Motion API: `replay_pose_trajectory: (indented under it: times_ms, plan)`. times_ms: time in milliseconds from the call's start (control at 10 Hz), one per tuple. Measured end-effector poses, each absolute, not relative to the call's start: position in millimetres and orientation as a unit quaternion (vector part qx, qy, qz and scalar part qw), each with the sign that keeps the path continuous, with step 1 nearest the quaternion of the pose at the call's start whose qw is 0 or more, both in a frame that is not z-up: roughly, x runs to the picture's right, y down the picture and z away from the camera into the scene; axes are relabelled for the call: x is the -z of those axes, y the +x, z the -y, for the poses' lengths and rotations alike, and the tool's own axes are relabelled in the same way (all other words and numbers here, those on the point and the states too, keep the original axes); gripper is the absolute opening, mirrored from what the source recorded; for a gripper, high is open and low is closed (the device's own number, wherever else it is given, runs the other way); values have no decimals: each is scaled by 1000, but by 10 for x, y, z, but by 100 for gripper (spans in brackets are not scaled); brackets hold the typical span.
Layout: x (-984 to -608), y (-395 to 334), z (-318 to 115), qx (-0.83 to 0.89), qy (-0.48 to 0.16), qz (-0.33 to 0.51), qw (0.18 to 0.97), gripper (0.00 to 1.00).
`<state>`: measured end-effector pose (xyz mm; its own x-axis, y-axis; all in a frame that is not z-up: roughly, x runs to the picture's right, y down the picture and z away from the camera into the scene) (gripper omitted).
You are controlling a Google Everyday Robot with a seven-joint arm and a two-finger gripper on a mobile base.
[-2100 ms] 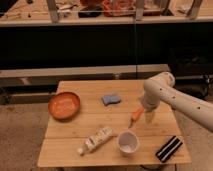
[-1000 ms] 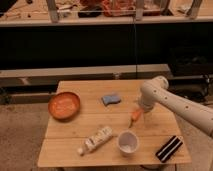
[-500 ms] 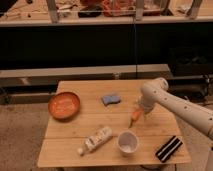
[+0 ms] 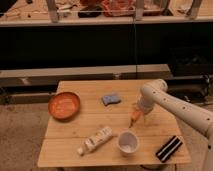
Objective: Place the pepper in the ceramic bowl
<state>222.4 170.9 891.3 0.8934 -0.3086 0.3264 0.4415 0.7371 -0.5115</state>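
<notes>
1. One white robot arm point(image 4: 172, 102) reaches in from the right side and bends down over the wooden table point(image 4: 90, 122).
2. The gripper point(image 4: 139, 114) is low over the right-centre of the table top, right at the upper end of the pepper point(image 4: 134, 119).
3. Whether the gripper is clamped on the pepper or merely against it cannot be told.
4. The pepper sits tilted, its lower tip at or near the table surface, just above the white cup point(image 4: 128, 142).
5. The ceramic bowl point(image 4: 64, 106) stands on the left part of the table, well apart from the pepper and holding nothing visible.
6. A blue sponge point(image 4: 111, 99) lies between the bowl and the gripper, towards the far edge.
7. A white bottle point(image 4: 96, 140) lies on its side near the front edge, just left of the cup.
8. A black block with pale stripes point(image 4: 169, 148) lies at the front right corner.
</notes>
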Motion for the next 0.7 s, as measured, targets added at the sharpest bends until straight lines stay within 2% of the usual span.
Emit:
replay_pose_trajectory:
  times_ms: [500, 700]
  plan:
    - [-8956, 2214, -1776, 207, -302, 113, 924, 77]
    - [-8956, 2216, -1779, 207, -301, 113, 924, 79]
